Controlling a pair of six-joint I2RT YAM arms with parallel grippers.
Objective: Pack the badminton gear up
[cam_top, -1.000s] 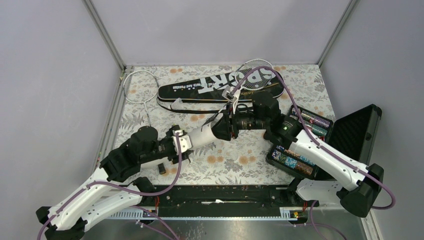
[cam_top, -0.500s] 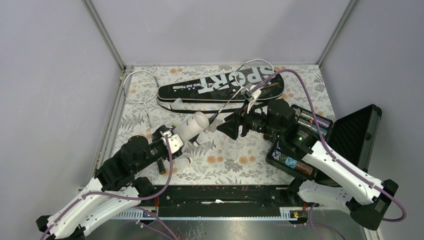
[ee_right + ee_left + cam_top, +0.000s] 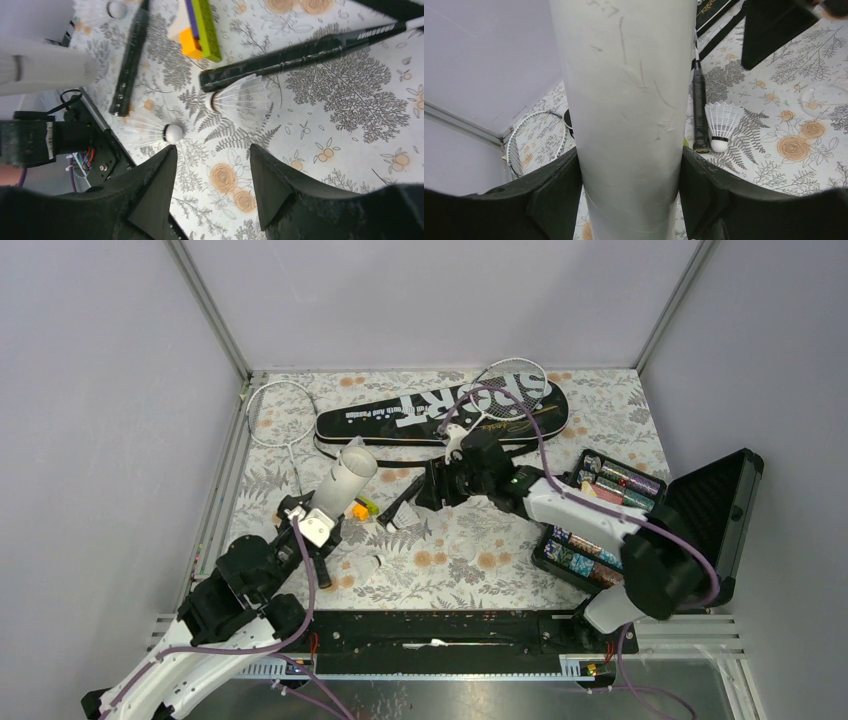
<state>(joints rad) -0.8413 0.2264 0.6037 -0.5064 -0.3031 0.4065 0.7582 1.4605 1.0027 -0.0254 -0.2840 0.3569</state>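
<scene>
My left gripper (image 3: 312, 527) is shut on the long white tube (image 3: 346, 478) and holds it tilted, open end up; the tube fills the left wrist view (image 3: 624, 115). My right gripper (image 3: 428, 490) is open and empty, well above the mat (image 3: 212, 155). One shuttlecock (image 3: 403, 516) lies beyond its fingertips (image 3: 245, 97), at a racket handle's end (image 3: 310, 50). Another shuttlecock (image 3: 366, 565) lies nearer the front (image 3: 155, 132). One racket (image 3: 278, 403) lies far left. The other racket (image 3: 510, 390) rests on the black SPORT bag (image 3: 420, 415).
An open black hard case (image 3: 600, 525) of colourful foil items stands at the right. A small green, orange and purple block (image 3: 362, 508) lies by the tube (image 3: 200, 27). Grey walls close in the table on three sides.
My left arm has pulled the tube back to the left and tipped it upright. My right gripper has come away from the tube's mouth and moved down towards the mat.
</scene>
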